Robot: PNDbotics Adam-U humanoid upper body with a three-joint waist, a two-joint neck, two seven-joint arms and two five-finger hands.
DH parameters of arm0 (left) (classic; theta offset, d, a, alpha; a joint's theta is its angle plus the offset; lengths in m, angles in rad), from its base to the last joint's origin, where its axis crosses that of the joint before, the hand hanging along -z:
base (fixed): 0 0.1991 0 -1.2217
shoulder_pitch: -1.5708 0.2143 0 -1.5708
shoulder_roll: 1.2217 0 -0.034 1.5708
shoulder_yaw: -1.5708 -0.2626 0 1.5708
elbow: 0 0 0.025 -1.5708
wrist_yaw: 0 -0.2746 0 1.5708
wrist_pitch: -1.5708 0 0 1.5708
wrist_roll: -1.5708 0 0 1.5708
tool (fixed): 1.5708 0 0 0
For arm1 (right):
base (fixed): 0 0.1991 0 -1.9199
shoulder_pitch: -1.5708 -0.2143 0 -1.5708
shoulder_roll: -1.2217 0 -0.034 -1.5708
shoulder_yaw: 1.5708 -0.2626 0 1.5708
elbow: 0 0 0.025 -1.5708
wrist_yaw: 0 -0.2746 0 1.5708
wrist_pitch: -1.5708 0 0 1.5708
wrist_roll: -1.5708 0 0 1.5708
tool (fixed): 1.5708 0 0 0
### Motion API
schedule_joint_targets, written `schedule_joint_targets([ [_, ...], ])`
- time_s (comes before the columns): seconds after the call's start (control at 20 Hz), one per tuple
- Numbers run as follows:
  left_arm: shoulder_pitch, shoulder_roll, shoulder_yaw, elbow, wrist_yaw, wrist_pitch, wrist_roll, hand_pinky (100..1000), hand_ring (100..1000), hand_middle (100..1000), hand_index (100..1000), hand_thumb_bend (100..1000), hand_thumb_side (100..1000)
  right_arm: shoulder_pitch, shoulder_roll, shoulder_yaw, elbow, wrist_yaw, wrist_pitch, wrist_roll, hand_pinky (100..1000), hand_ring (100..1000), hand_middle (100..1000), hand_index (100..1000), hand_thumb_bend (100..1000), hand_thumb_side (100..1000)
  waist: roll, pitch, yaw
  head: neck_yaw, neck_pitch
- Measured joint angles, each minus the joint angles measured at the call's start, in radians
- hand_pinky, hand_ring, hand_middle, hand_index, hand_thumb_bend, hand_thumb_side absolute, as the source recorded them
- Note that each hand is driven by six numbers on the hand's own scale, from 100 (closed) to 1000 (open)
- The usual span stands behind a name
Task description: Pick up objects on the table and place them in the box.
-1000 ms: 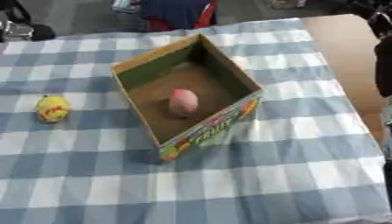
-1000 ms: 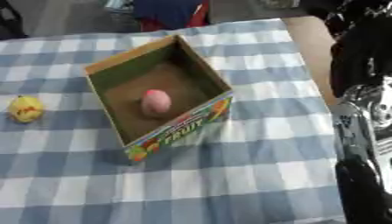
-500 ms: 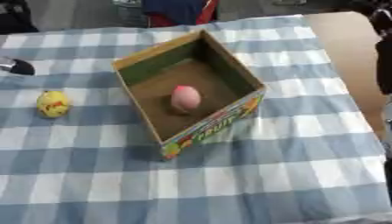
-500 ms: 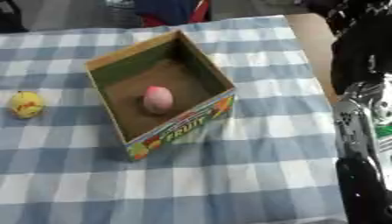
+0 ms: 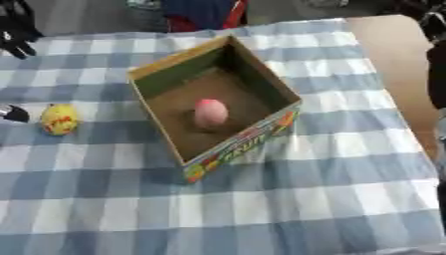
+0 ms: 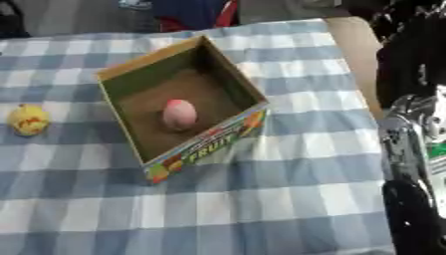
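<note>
Nearing the yellow object (image 5: 59, 119), left hand (image 5: 12, 113) advances.

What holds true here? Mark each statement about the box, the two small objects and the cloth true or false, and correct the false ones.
1. The pink rounded object lies inside the open cardboard box. True.
2. The yellow rounded object is in the box too. False: it sits on the blue-and-white checked tablecloth, left of the box.
3. The box is shut with a lid. False: its top is open.
4. The box's near wall carries colourful fruit print. True.
5. A robot hand grips the yellow object. False: only a dark tip shows beside it at the left edge.
</note>
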Motion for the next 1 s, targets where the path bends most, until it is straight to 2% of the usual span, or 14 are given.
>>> schedule_joint_targets([
  [0.4, 0.0, -0.003, -0.015, 0.054, -0.016, 0.006, -0.007, 465, 834, 788, 961, 814, 321, 0.0, 0.0, 0.0, 0.0, 0.0, 0.004, 0.0, 681, 692, 603, 732, 100, 1000, 0.004, 0.0, -0.007, 0.002, -0.008],
  [1.0, -0.017, -0.044, -0.018, 0.141, -0.115, 0.009, 0.013, 452, 824, 763, 900, 803, 334, 0.0, 0.0, 0.0, 0.0, 0.0, 0.008, 0.004, 681, 692, 602, 731, 100, 1000, 0.01, 0.007, -0.018, 0.009, -0.017],
])
